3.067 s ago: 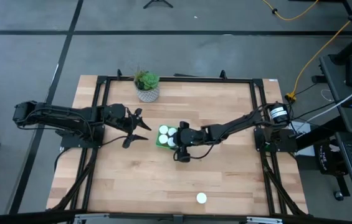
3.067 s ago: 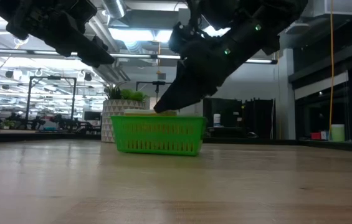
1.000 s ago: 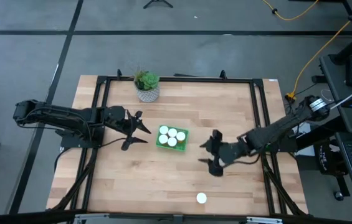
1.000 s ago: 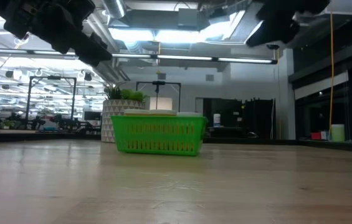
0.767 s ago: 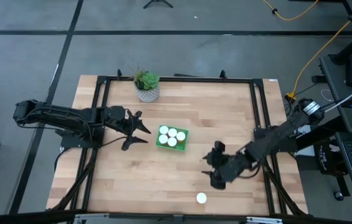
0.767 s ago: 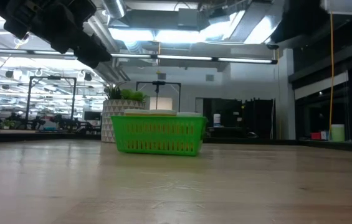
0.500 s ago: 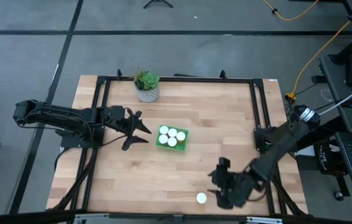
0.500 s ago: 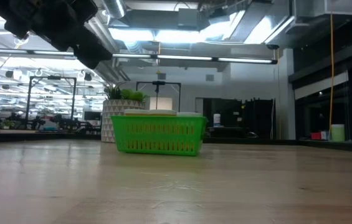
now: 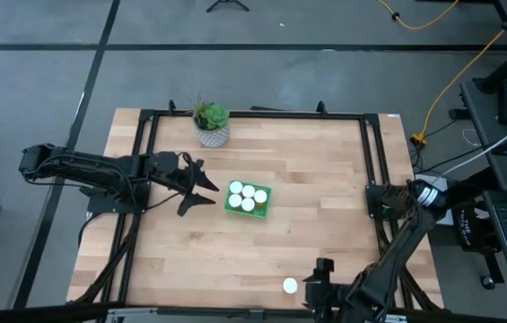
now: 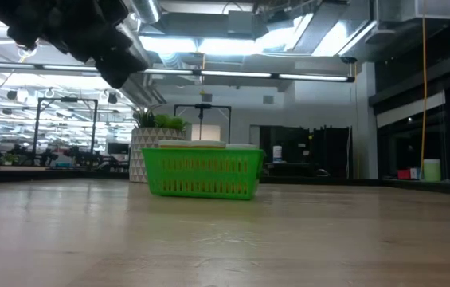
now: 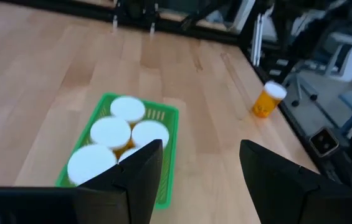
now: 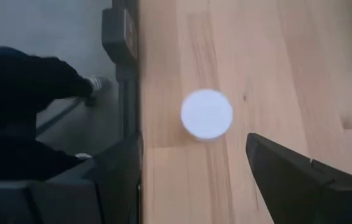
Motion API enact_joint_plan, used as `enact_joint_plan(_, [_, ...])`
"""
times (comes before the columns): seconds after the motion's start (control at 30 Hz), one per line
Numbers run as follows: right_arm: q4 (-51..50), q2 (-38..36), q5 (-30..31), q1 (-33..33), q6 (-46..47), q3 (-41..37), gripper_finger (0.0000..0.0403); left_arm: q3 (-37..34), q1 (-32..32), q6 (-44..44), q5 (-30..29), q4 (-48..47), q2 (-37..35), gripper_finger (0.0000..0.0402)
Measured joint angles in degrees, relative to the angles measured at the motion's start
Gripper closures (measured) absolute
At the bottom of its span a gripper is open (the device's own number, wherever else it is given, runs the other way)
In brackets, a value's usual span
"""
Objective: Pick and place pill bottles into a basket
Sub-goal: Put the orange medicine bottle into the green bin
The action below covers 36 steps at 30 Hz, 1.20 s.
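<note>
A: Right claw [image 9: 318,285] state?
B: Wide apart, empty, beside the last pill bottle [image 9: 290,286] near the bench [image 9: 325,179] edge.
A: Left claw [image 9: 201,188]?
B: Spread, empty, beside the basket [image 9: 248,198], five bottles inside.

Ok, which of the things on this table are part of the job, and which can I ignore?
Job:
- basket, five bottles in it
- last bottle, standing near the table's front edge
- right hand, open, beside that bottle
- left hand, open, waiting beside the basket

Ignore:
- potted plant at the back
- yellow cable on the floor
</note>
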Motion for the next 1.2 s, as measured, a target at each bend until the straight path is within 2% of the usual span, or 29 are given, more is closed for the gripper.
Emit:
enact_joint_plan(0.33, [1.92, 0.97, 0.37, -0.37, -0.14, -2.5, 0.0116, 0.0, -0.02, -0.96, -0.84, 1.02, -0.01, 0.0192])
enact_joint_plan(0.47, [4.93, 1.24, 0.45, -1.41, -0.21, -4.48, 0.0116, 0.0, 0.0, -0.89, -3.04, 0.99, -0.02, 0.0192])
enact_joint_plan(1.03, [19.96, 1.29, -3.01, -4.3, -1.62, -14.31, 0.0116, 0.0, 0.0, -0.76, -2.58, 0.48, 0.0, 0.0192])
enact_joint_plan(1.2, [21.39, 1.29, -3.76, -5.29, -1.64, -16.19, 0.0116, 0.0, 0.0, -0.78, -2.58, 0.42, 0.0, 0.0192])
